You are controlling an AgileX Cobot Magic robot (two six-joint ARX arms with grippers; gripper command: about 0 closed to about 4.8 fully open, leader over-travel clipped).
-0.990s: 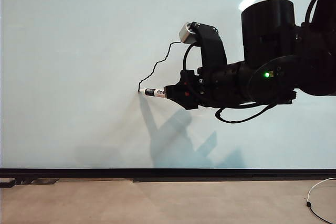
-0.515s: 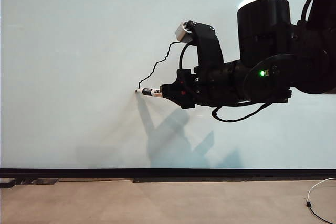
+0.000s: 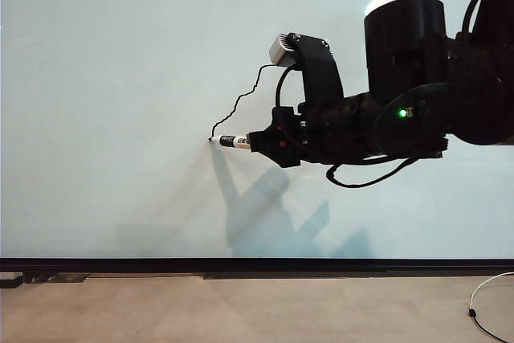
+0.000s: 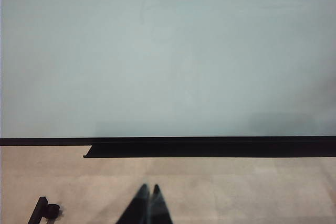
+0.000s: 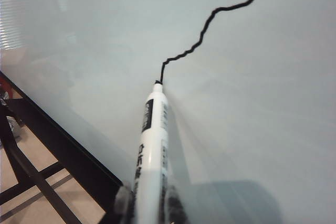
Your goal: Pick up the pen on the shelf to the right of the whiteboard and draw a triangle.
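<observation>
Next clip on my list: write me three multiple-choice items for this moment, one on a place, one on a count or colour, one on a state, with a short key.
1. Where is the tip of the pen?
A. On the whiteboard, at the lower end of the drawn line
B. On the floor
C. Lying along the board's black lower strip

2. How many sides of the triangle are drawn so far?
A. Three, closed
B. One wobbly black stroke
C. None

3. How do the grippers stand?
A. Both open
B. The right gripper shut on the pen, the left gripper shut and empty, low before the board
C. The left gripper holds the pen

Key: 1 A, the right wrist view shows the tip meeting the line's end. 2 B, only one stroke shows in the exterior view. 3 B, the right fingers clamp the barrel; the left fingertips meet.
</observation>
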